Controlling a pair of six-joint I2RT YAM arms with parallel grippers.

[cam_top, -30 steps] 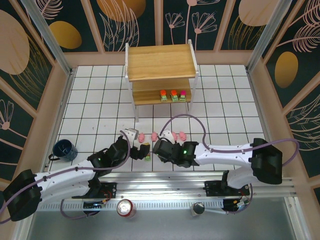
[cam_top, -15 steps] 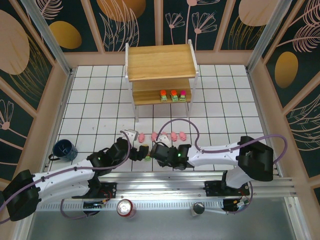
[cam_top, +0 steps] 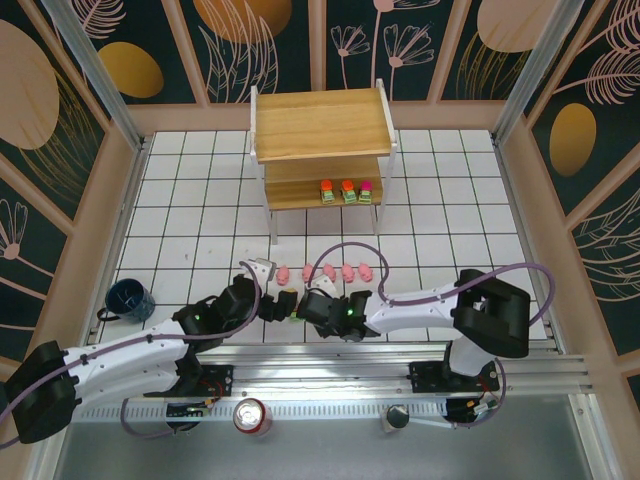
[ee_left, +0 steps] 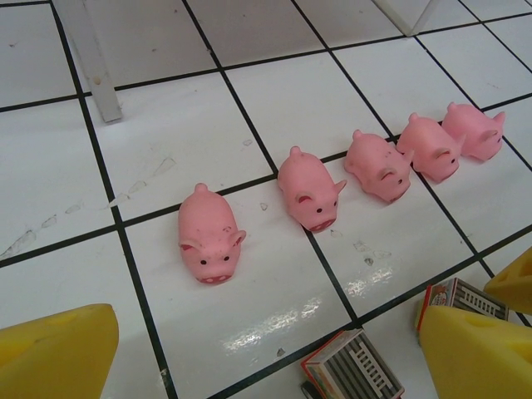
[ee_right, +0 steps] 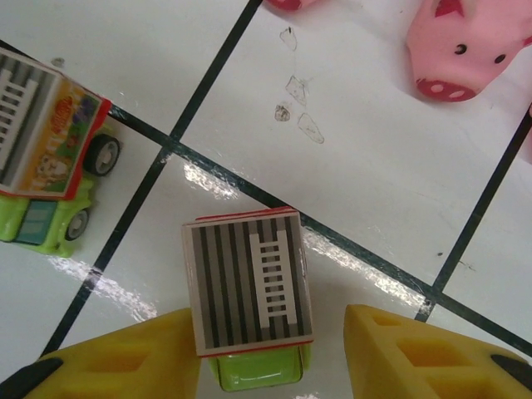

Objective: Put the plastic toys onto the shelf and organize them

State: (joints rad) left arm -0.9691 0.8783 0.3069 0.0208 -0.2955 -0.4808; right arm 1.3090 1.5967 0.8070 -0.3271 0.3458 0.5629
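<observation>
Right claw (ee_right: 266, 337) part-open astride a grey-topped truck (ee_right: 248, 283) on the tabletop (ee_right: 374, 166), left claw (ee_left: 266, 353) wide and empty; three trucks (cam_top: 347, 190) on the shelf (cam_top: 320, 125), this one, another truck (ee_right: 50, 158) and five pigs (ee_left: 378, 166) left.

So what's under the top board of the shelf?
Three little blocky toys stand in a row on the lower board, two with orange tops and one with a magenta top. The top board covers the back of that board, so anything there is hidden.

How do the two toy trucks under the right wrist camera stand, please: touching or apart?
Apart. The right wrist view shows bare white tile between the striped-top truck and the truck at the left edge.
</observation>
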